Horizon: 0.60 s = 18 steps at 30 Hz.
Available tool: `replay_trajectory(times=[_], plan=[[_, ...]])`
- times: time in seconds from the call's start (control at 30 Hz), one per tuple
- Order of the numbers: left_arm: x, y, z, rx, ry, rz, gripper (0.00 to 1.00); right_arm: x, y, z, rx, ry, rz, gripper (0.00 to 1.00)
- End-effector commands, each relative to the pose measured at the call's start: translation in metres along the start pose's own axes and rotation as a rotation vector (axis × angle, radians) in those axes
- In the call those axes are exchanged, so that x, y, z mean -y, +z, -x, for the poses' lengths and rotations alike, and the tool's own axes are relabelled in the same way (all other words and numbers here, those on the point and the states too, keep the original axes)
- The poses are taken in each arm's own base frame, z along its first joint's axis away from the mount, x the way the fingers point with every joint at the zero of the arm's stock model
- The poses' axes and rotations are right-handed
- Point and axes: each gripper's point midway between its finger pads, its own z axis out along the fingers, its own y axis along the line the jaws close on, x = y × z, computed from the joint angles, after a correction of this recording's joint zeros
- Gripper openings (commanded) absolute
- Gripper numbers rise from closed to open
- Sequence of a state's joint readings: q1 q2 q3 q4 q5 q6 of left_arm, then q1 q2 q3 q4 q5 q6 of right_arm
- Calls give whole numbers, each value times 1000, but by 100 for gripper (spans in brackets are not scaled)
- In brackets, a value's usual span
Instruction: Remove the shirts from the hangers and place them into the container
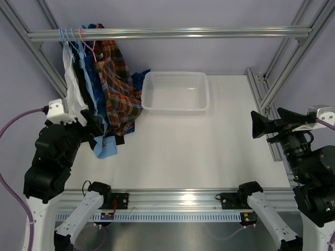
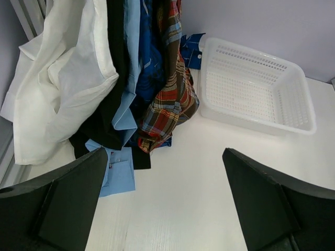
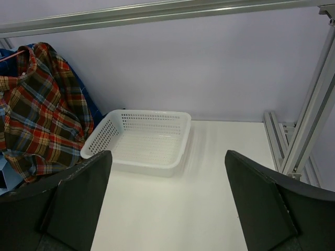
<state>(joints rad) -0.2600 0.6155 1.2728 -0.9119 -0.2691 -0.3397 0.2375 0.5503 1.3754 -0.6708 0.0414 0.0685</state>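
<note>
The shirts (image 1: pixel 104 83) hung bunched together at the upper left of the overhead frame, on pale blue and pink hangers (image 1: pixel 73 37). The hangers were hooked over the left end of a metal rail (image 1: pixel 183 33).

In the left wrist view the bunch ran from left to right as follows:
- a white shirt (image 2: pixel 63 89)
- a black shirt (image 2: pixel 112 78)
- a light blue shirt (image 2: pixel 131 63)
- a dark blue shirt (image 2: pixel 152 68)
- the plaid shirt (image 2: pixel 170 99) at the right edge of the bunch

Their lower ends reached the table (image 1: pixel 199 151). A light blue cuff (image 2: pixel 118 175) lay flat at the lower left of that view, touching a strip of black cloth.

The container (image 1: pixel 175 109) sat flat on the table just right of the shirts, in the upper middle of the overhead frame. Its perforated floor was in full sight. A fold of dark blue cloth lay against its left end.

The left gripper (image 2: pixel 165 154) filled the bottom of its own view with its jaws spread wide, grasping nothing. It hung above the table and faced the shirt bottoms and the container. Overhead, the left arm stood at the left edge of the frame, right beside the white shirt.

The right gripper (image 3: pixel 167 154) was likewise released, its jaws wide apart with nothing between them. In the overhead frame it sat at the right edge, well apart from the container. Its own view looked across the table at the container, with the plaid shirt at the left.
</note>
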Motion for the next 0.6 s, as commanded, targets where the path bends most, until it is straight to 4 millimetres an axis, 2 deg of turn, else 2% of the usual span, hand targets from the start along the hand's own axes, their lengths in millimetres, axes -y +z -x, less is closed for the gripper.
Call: replay_trajectory(times=[0.0, 0.07, 0.1, 0.13, 0.17, 0.2, 0.23, 0.27, 0.3, 0.37, 0.4, 0.43, 0.47, 0.5, 0.53, 0.57], plan=[[20, 13, 24, 37, -47, -50, 99, -2, 5, 0, 7, -1, 13, 99], [29, 24, 30, 34, -60, -62, 99, -1, 8, -8, -13, 4, 8, 99], [36, 40, 28, 1, -59, -66, 99, -1, 9, -11, -21, 7, 8, 100], [43, 44, 41, 23, -72, -80, 99, -1, 12, -19, -40, 5, 7, 99], [48, 51, 45, 20, -78, -84, 99, -1, 12, -24, -53, 5, 9, 99], [53, 70, 43, -10, -72, -75, 99, -2, 14, -29, -69, 3, 16, 100], [60, 76, 57, 23, -83, -87, 99, -1, 14, -37, -98, -1, 12, 100], [64, 84, 62, 28, -84, -88, 99, -1, 15, -39, -108, -1, 12, 99], [68, 105, 58, 1, -74, -78, 99, -1, 15, -43, -123, 0, 13, 99], [77, 121, 75, 39, -71, -81, 99, -2, 15, -51, -164, 0, 20, 100], [76, 131, 79, 52, -68, -56, 99, -5, 15, -54, -179, 4, 34, 99], [76, 153, 76, 41, -57, -27, 99, -5, 15, -59, -202, 5, 37, 99], [72, 159, 86, 68, -62, 18, 99, -5, 16, -63, -218, 8, 36, 99], [70, 168, 88, 73, -59, 43, 99, -6, 16, -66, -229, 11, 39, 99], [70, 185, 86, 71, -52, 68, 99, -11, 15, -68, -241, 17, 66, 99], [68, 192, 88, 81, -45, 88, 98, -12, 15, -70, -246, 21, 72, 99]])
